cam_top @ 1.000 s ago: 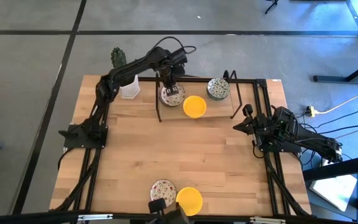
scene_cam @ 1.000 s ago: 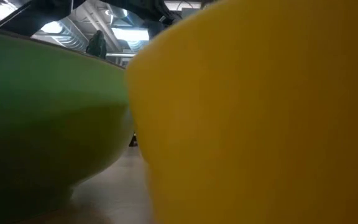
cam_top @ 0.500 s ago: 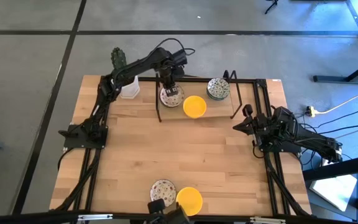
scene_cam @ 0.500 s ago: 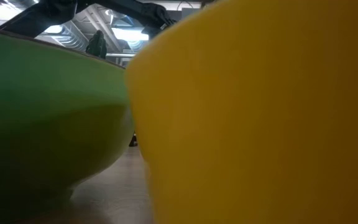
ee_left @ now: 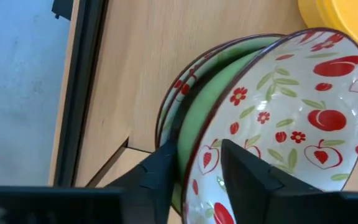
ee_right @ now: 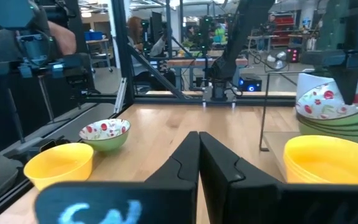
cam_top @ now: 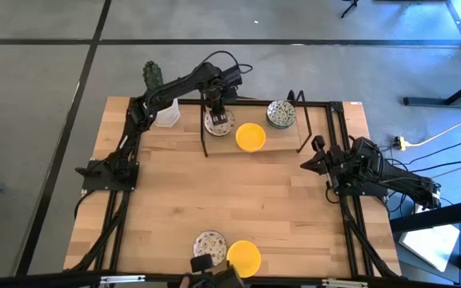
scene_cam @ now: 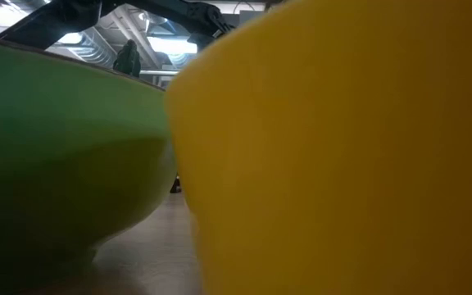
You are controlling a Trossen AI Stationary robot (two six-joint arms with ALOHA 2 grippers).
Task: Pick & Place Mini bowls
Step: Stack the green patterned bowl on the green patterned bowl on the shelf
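Note:
My left gripper (cam_top: 217, 113) points down over a stack of red-floral mini bowls (cam_top: 220, 122) at the table's far side. It is open, and its fingers straddle the rim (ee_left: 190, 163) of the tilted top bowl (ee_left: 278, 118), one inside and one outside. That bowl leans on the green-walled bowls under it. A yellow bowl (cam_top: 250, 137) and a green-grey patterned stack (cam_top: 281, 114) stand beside them. Near the front edge sit a floral bowl (cam_top: 210, 243) and a yellow bowl (cam_top: 243, 258). My right gripper (ee_right: 199, 163) waits shut and level at the right side. My left gripper's inner finger (ee_left: 247, 177) stands clear of the top bowl's white inside. Its outer finger (ee_left: 160, 174) lies close to the green outer wall (ee_left: 180, 155). Whether that finger touches the wall I cannot tell.
A white pot (cam_top: 166, 114) with a cactus (cam_top: 152, 74) stands left of the floral stack. Thin black rods (cam_top: 205, 144) frame the far bowls. In the low view the near yellow bowl (scene_cam: 342, 164) and the floral bowl's green wall (scene_cam: 56, 164) block most sight. A person (ee_right: 138, 31) shows beyond the table.

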